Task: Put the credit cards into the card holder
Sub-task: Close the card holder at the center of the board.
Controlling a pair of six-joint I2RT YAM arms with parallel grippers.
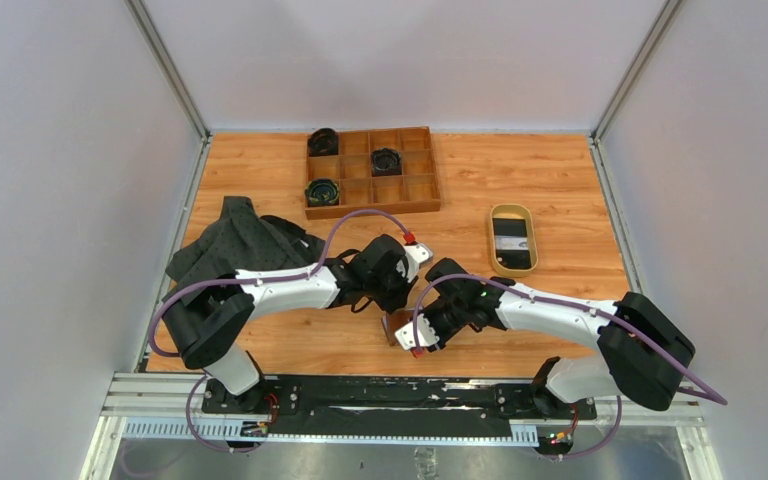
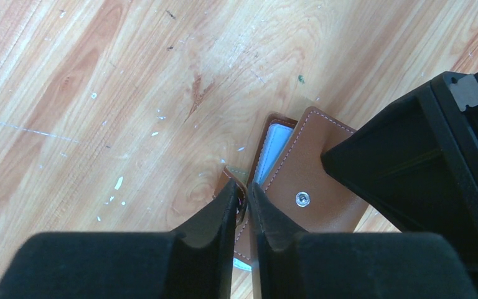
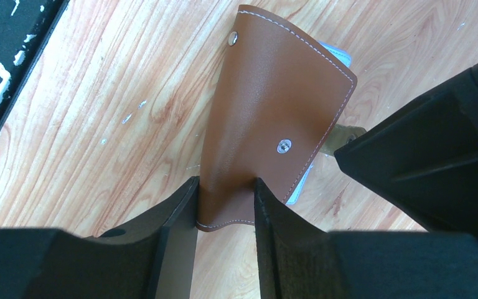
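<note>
The card holder (image 1: 397, 330), a brown leather wallet with a snap stud, stands partly unfolded on the wooden table between both arms. My right gripper (image 3: 225, 187) is partly open around its folded lower edge (image 3: 267, 93), one finger on each side. My left gripper (image 2: 241, 190) is nearly closed, pinching the small snap tab at the edge of the card holder (image 2: 305, 180). A pale blue inner sleeve (image 2: 274, 146) shows in the gap. A dark credit card (image 1: 511, 243) lies in the tan oval dish to the right; no card is in either gripper.
The tan oval dish (image 1: 512, 210) sits right of centre. At the back stands a brown wooden compartment tray (image 1: 420, 190) with three black round parts. A dark cloth (image 1: 240, 245) lies at the left. The black base rail (image 3: 0, 37) runs along the near edge.
</note>
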